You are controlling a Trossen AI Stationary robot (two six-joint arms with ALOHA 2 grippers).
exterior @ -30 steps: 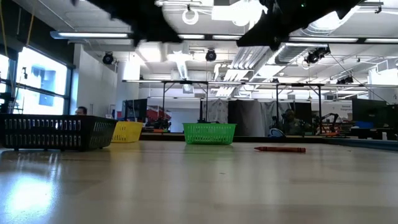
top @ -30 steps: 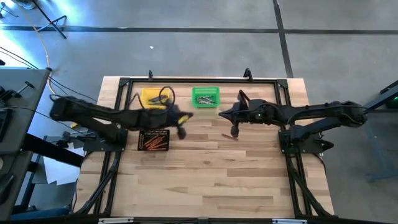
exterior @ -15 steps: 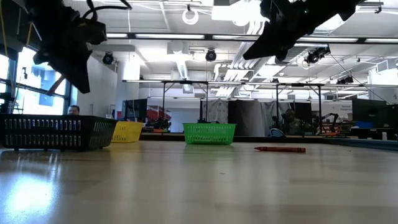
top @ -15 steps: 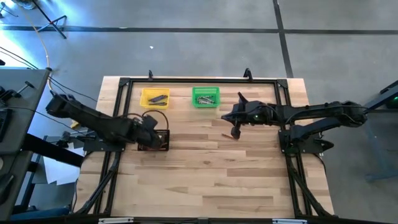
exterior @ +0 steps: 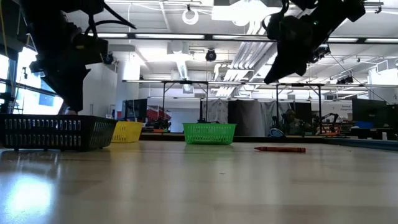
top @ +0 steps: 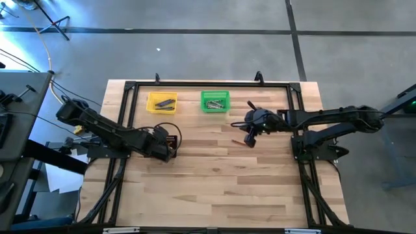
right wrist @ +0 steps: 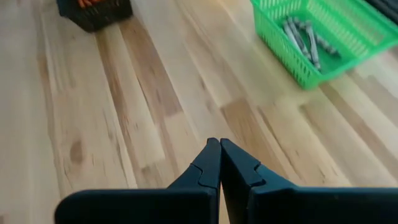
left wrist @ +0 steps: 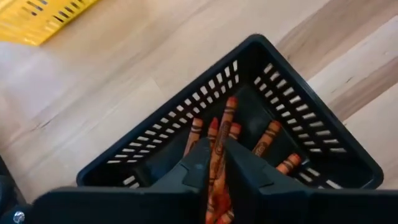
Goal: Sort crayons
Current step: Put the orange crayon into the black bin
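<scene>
So the left tool (left wrist: 217,167) is starting to open above the orange crayons in the black bin (left wrist: 298,81) near the surface's left edge, only clear from its wrist; right tool (right wrist: 219,163) hovers closed, empty, mid-surface.

A black mesh bin (top: 168,141) sits on the wooden table (top: 214,188), a yellow bin (top: 162,102) and a green bin (top: 215,101) side by side near the far edge.

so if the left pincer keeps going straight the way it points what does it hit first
Most likely the orange crayons in the black bin. The left pincer points down into that bin, with one crayon showing between its fingers; whether it touches or grips that crayon is unclear.
</scene>
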